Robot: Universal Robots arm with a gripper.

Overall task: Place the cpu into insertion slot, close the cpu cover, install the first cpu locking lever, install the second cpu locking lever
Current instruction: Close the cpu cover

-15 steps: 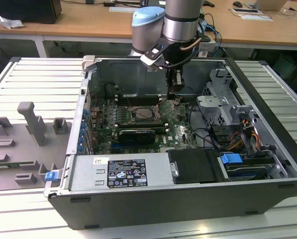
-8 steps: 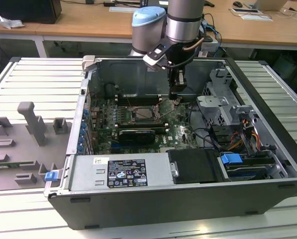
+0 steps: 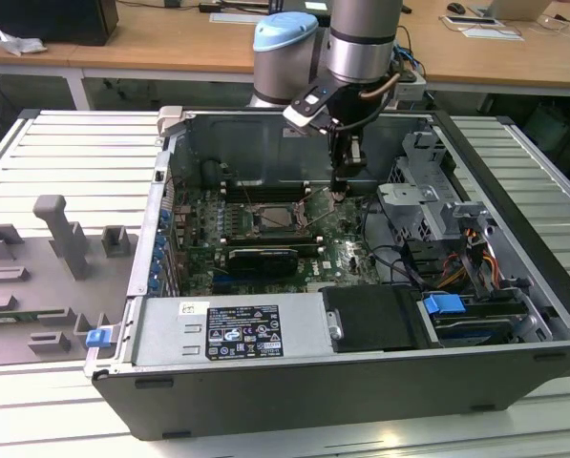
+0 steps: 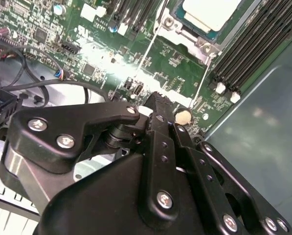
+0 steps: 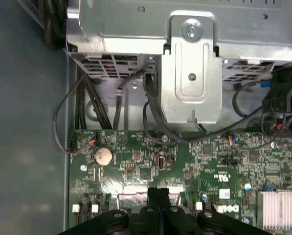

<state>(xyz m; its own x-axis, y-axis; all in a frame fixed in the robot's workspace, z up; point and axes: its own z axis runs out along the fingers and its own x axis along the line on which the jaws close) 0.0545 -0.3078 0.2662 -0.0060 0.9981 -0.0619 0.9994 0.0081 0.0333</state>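
While the computer case point(image 3: 265, 401) lies open: it rests on a ribbed metal counter point(image 3: 65, 162), and the lone arm point(image 3: 361, 38) reaches down into it from above.
Circuit board point(image 5: 209, 161): green, flat on the case floor, with black memory slots point(image 4: 253, 44) flanking the socket.
Pincer point(image 3: 340, 191): low over the board and just beside the socket. In both wrist views point(image 4: 158, 100) point(image 5: 158, 193) its fingers are clenched together, with nothing visible between them.
Insertion slot point(image 3: 270, 218): mid-board, near the pincer and toward the exterior view's left of it.
Cpu cover point(image 4: 185, 41): a silver frame that appears to lie flat round the chip (its hinge edge is hard to make out).
Cpu point(image 4: 212, 12): pale silver top, seated in the slot inside the cover's window.
Locking lever point(image 4: 146, 54): a thin wire rod whose long axis runs from the socket's side toward the pincer's tips. Whether the tips touch it cannot be told.
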